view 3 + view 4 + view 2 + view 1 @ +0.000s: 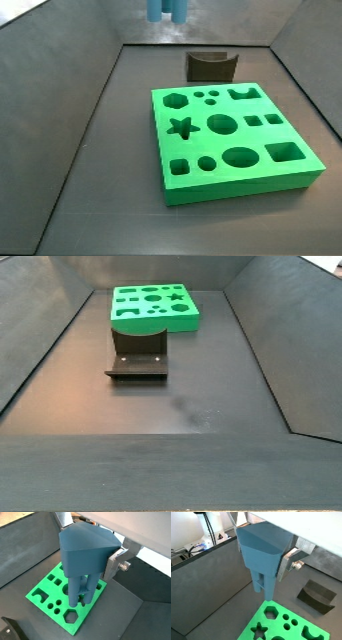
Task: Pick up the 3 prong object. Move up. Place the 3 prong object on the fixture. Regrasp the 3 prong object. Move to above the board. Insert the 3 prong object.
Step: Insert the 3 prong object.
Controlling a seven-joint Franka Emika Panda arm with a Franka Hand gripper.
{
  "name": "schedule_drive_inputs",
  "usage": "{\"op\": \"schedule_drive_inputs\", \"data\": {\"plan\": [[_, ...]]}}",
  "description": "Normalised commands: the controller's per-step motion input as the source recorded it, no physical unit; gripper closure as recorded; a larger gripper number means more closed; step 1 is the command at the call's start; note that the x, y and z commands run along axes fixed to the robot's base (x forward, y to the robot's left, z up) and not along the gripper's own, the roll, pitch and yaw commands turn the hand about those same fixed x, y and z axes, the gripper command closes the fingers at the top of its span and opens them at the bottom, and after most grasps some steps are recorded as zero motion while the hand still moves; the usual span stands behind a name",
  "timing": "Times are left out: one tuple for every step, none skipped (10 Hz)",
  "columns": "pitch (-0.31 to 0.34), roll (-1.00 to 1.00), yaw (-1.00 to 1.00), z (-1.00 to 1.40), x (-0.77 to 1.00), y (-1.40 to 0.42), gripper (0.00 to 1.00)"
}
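Observation:
My gripper (264,552) is shut on the 3 prong object (260,562), a light-blue piece with its prongs pointing down. One silver finger (286,562) presses its side; the other finger is hidden behind it. The gripper (88,554) and the piece (81,567) also show in a wrist view, well above the green board (93,597). In a side view only the prong tips (167,10) show, high above the fixture (210,66) and the board (267,137). The board (272,623) and the fixture (318,596) lie below, apart from the piece.
Grey sloping walls (60,120) enclose the dark floor. In a side view the fixture (139,359) stands just in front of the board (154,324), and the gripper is out of view. Cables (211,532) hang outside the wall.

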Motion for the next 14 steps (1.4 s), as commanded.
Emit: {"op": "schedule_drive_inputs", "data": {"plan": [[0.009,-0.07,-0.09,-0.05,0.20,0.16,1.00],[0.059,-0.12,-0.32,-0.07,0.42,0.33,1.00],[0.084,-0.14,-0.40,-0.08,0.51,0.36,1.00],[0.060,-0.14,-0.46,-0.08,0.51,0.32,1.00],[0.051,-0.13,-0.47,-0.11,0.50,0.32,1.00],[0.003,-0.12,-0.50,-0.17,0.44,0.29,1.00],[0.000,-0.10,-0.53,-0.20,0.41,0.21,1.00],[0.000,-0.10,-0.57,-0.21,0.39,0.19,1.00],[0.000,-0.10,-0.61,-0.18,0.33,0.17,1.00],[0.000,-0.09,-0.69,-0.18,0.33,0.17,1.00],[0.000,-0.08,-0.65,-0.21,0.39,0.19,1.00],[-0.017,-0.06,-0.73,-0.25,0.30,0.15,1.00],[-0.037,-0.05,-0.80,-0.30,0.23,0.14,1.00],[-0.053,-0.03,-0.83,-0.34,0.16,0.12,1.00]]}}
